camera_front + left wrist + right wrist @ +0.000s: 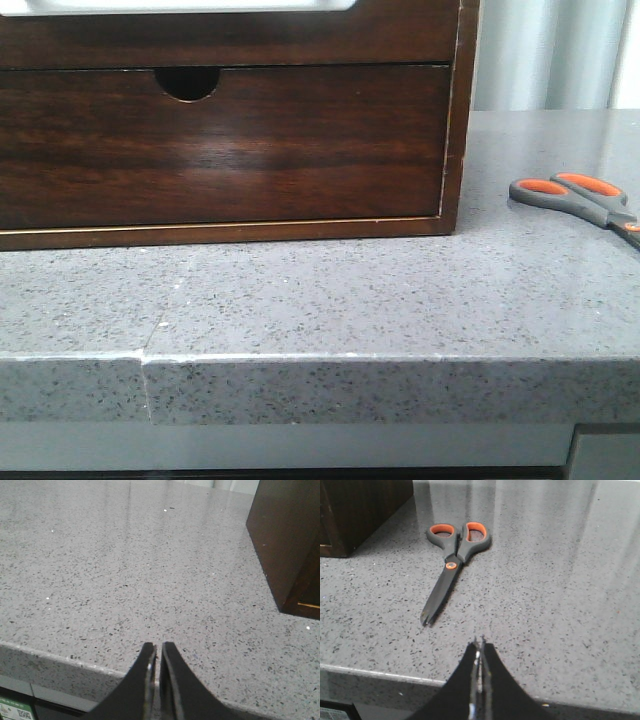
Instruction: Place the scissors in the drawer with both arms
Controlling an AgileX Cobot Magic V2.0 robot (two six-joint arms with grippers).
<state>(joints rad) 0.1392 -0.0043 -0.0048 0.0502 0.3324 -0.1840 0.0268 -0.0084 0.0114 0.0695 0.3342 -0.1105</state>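
The scissors [578,196], grey handles with orange-lined loops, lie flat on the grey speckled counter, right of the wooden chest [455,120]. In the right wrist view the scissors [451,562] lie blades toward my right gripper [480,643], which is shut and empty, over the counter's front edge a short way from the blade tips. My left gripper [157,648] is shut and empty at the counter's front edge, left of the chest's corner [285,550]. The shallow plain-fronted drawer [230,38] is at the top of the front view, with a strip of white lining [180,5] above it.
The taller drawer front with the semicircular notch [188,84] sits below the shallow drawer. The chest stands near the counter's front edge [320,357]. Its corner also shows in the right wrist view [355,515]. Pale curtains [550,50] hang behind.
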